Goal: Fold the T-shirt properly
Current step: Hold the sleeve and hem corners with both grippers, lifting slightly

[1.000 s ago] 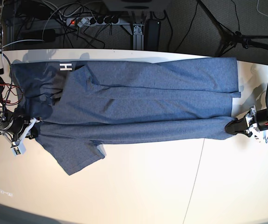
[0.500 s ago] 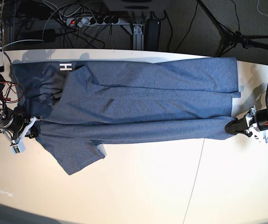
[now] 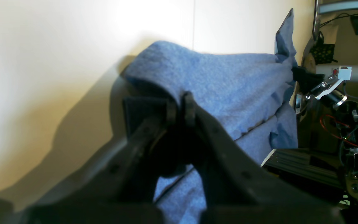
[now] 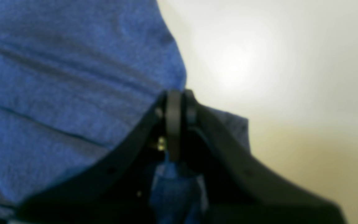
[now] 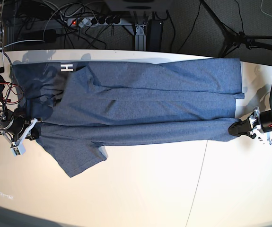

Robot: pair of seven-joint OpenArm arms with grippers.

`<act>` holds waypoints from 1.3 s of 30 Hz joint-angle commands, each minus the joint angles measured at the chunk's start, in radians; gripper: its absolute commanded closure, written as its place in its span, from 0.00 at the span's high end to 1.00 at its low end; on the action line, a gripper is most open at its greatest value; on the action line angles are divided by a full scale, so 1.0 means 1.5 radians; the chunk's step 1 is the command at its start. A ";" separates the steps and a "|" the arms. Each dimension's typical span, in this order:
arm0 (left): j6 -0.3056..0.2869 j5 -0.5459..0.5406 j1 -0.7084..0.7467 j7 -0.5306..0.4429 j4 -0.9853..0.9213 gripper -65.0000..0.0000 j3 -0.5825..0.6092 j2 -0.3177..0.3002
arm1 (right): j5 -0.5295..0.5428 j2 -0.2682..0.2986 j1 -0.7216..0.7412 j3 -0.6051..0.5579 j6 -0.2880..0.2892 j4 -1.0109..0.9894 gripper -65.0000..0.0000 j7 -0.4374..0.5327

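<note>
Overhead light, warm. Bright glare patch on the table (image 4: 238, 65) in the right wrist view; that whole view is soft, out of focus. Left wrist view sharper, dark shadow beside the T-shirt (image 3: 228, 81). Base view evenly lit, edges bowed by the lens.

Both arms reach low from opposite sides, left gripper (image 5: 234, 128) and right gripper (image 5: 35, 132) each clamped tight.

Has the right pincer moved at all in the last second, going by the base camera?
No, not visibly. The right pincer, clamped on the heathered blue-grey cotton T-shirt, has stayed in place, judged against the white H lettering.
</note>
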 commanded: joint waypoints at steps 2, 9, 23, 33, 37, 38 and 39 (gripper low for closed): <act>-0.023 -0.013 -0.018 -0.006 0.010 0.00 -0.003 -0.015 | -0.010 0.009 0.003 0.001 0.020 0.004 0.00 -0.019; -0.023 -0.013 -0.016 -0.006 0.010 0.00 -0.003 -0.015 | -0.010 0.009 0.004 0.001 0.020 0.004 0.00 -0.012; -0.023 -0.013 0.001 -0.011 0.010 0.00 -0.003 -0.013 | -0.009 -0.009 -0.004 0.001 0.020 0.004 0.68 -0.004; -0.023 -0.013 0.000 -0.032 0.010 0.68 -0.003 -0.013 | -0.009 -0.011 -0.004 0.001 0.020 0.004 0.68 -0.004; -0.023 -0.013 0.000 -0.034 0.018 0.68 -0.003 -0.013 | -0.009 -0.011 -0.004 0.001 0.020 0.004 0.68 -0.004; -0.023 -0.013 0.000 -0.033 0.019 0.68 -0.004 -0.013 | -0.009 -0.011 -0.004 0.001 0.020 0.004 0.68 -0.004; -0.023 -0.013 0.000 -0.031 0.023 0.68 -0.006 -0.013 | -0.004 -0.011 -0.003 0.001 0.020 0.004 0.68 -0.004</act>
